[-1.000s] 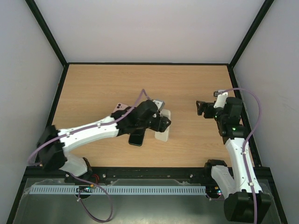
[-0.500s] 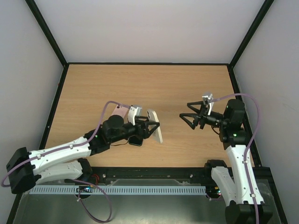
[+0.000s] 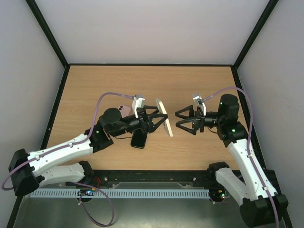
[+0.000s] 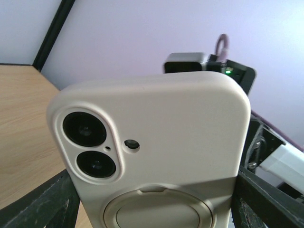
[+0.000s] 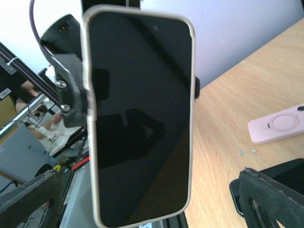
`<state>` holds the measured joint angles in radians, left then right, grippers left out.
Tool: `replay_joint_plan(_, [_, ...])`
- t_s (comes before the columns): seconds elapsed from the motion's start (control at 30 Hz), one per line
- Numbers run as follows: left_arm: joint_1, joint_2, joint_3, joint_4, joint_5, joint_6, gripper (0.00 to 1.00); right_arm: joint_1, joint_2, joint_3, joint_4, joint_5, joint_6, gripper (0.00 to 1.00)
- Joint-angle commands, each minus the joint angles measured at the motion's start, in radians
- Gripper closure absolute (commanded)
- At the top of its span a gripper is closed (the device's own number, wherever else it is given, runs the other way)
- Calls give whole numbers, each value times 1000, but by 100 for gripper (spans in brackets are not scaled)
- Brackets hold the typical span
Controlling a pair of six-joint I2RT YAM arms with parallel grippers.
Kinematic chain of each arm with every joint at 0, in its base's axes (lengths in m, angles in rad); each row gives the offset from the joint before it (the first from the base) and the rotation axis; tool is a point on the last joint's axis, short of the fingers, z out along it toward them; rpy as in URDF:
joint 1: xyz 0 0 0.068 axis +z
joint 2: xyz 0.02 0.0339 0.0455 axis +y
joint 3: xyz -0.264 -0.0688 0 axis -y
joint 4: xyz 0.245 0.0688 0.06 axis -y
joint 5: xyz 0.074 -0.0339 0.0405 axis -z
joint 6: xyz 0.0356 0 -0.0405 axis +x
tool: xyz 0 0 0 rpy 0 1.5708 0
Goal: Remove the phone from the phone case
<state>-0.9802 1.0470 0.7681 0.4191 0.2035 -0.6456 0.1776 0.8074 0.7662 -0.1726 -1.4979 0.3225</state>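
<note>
1. Black phone (image 3: 138,140) lies flat on the table (image 3: 95,85), nearest the arm bases, just below the left arm's wrist.
2. Left gripper (image 3: 156,118) is lifted off the table and points right. Its jaws clamp the cream phone case (image 4: 156,142) by its two long edges.
3. Phone (image 5: 140,118) sits inside that case, not taken out. It is held in the air on edge, about mid-table, between the two grippers. The dark screen faces the right arm. The case back, with its two lenses and round ring, faces the left wrist camera.
4. Right gripper (image 3: 177,119) is just beside the screen side of the phone and points left at it. Its jaws are spread wide and hold nothing. There is a small gap to the case in the top view, no contact visible.
5. Pink case (image 3: 124,109) lies flat on the table, back up, behind the left arm's wrist and farther from the bases than the black phone.
</note>
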Motion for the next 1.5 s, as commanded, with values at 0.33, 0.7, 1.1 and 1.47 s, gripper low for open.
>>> replay_joint_plan(0.33, [16,81,119,143,135,-12,55,172,68,73,-218,49,-204,3])
replay_joint_plan(0.7, [26,110,98,209,130,-45,58,173,-17,-3,-77,-36,-105,3])
replay_joint_plan(1.1, [22,193,91,364,181,-137,59,172,-10,-7,-65,48,-81,2])
replay_joint_plan(1.47, [8,127,47,361,68,-117,61,173,1,6,-74,200,-43,3])
